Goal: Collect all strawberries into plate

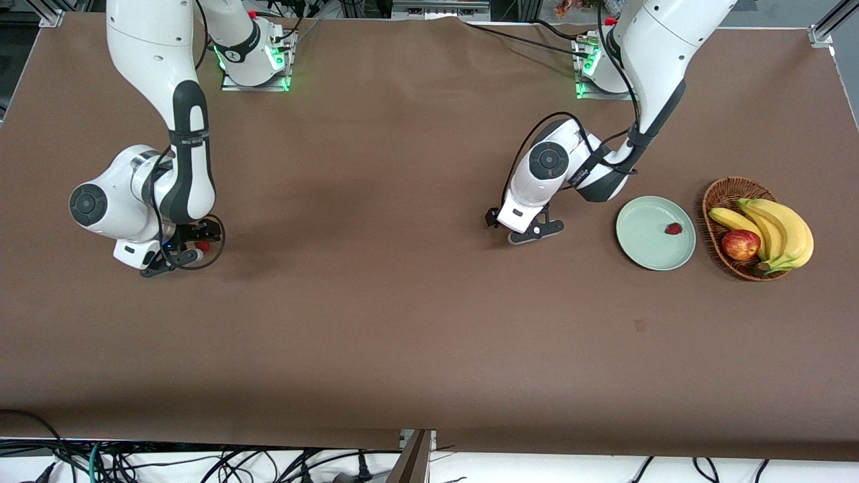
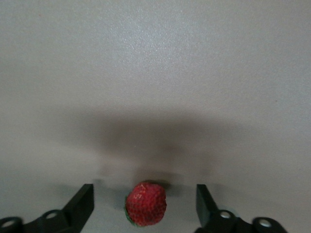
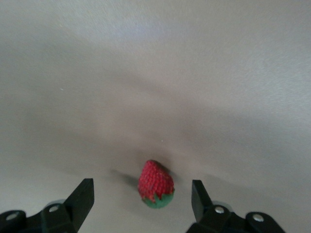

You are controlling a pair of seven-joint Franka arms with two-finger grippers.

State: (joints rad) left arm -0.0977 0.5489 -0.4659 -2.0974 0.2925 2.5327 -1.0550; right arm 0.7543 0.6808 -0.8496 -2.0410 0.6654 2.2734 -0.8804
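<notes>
A pale green plate (image 1: 644, 245) lies toward the left arm's end of the table, with one strawberry (image 1: 673, 229) on it. My left gripper (image 1: 532, 231) is low over the brown cloth beside the plate, toward the table's middle. In the left wrist view a second strawberry (image 2: 146, 206) lies on the cloth between this gripper's (image 2: 144, 193) open fingers (image 2: 80, 206), with gaps on both sides. My right gripper (image 1: 182, 253) is down at the right arm's end. It (image 3: 142, 191) stands open around a third strawberry (image 3: 155, 184) (image 1: 201, 246) with a green cap, not touching it.
A brown wicker basket (image 1: 717, 196) with bananas (image 1: 782, 228) and a red-yellow apple (image 1: 740, 244) stands beside the plate, at the left arm's end of the table. The brown cloth (image 1: 402, 302) covers the whole table. Cables hang below its front edge.
</notes>
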